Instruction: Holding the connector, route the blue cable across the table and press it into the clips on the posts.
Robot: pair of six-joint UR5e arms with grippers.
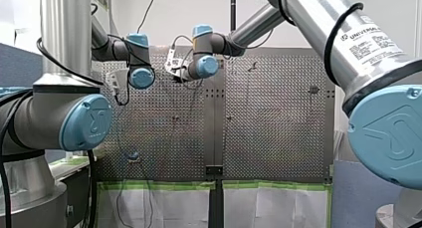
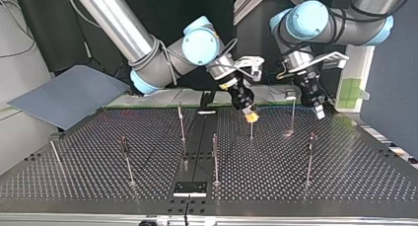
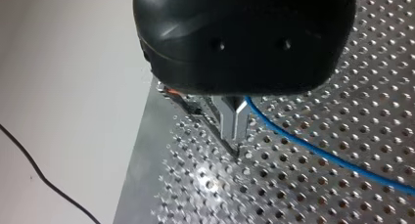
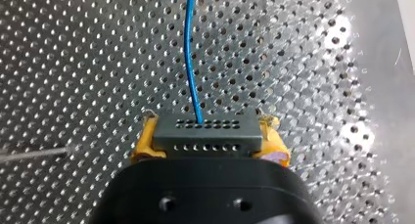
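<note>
A dark grey connector (image 4: 205, 135) sits between the yellow pads (image 4: 144, 143) of my right gripper (image 4: 208, 138), which is shut on it. The blue cable (image 4: 188, 53) leaves the connector and runs ahead over the perforated table (image 4: 73, 62). In the left wrist view my left gripper (image 3: 236, 150) has its metal fingers shut, and the blue cable (image 3: 323, 153) ends at them and trails off to one side. In the top view my right gripper (image 2: 252, 117) hangs just above a short post (image 2: 251, 132), with my left gripper (image 2: 319, 112) further to the right near the table's far edge.
Several thin upright posts stand across the table, among them three (image 2: 181, 122), (image 2: 215, 157), (image 2: 309, 157). A grey panel (image 2: 69, 95) lies off the table at the top view's left. A black plate (image 2: 190, 188) sits at the near edge. The table's edge (image 3: 142, 150) runs beside my left gripper.
</note>
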